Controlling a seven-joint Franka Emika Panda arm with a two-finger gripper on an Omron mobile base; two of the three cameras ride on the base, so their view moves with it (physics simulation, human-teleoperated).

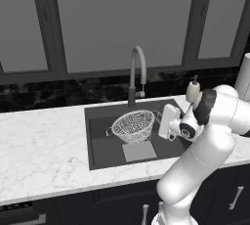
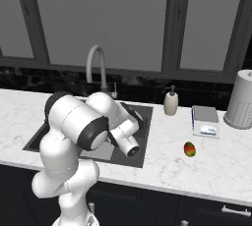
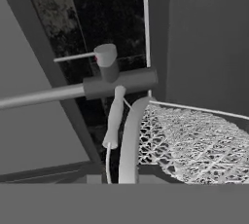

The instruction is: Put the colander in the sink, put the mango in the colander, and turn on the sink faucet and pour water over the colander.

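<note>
Colander (image 1: pixel 133 125) hangs tilted over the dark sink (image 1: pixel 100 150), below the faucet (image 1: pixel 137 75) | Mango (image 2: pixel 189 149) lies on the white counter (image 2: pixel 216 171), right of the sink, near a soap bottle (image 2: pixel 171 102) | Claw at the colander's right rim, fingers hidden, seemingly closed on it, holding it

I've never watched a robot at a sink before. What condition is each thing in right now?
colander: held tilted over the sink, nothing inside.
sink: dry, empty.
mango: lying on the counter, right of the sink.
sink faucet: off, no water running.
gripper: shut on the colander's rim.
</note>
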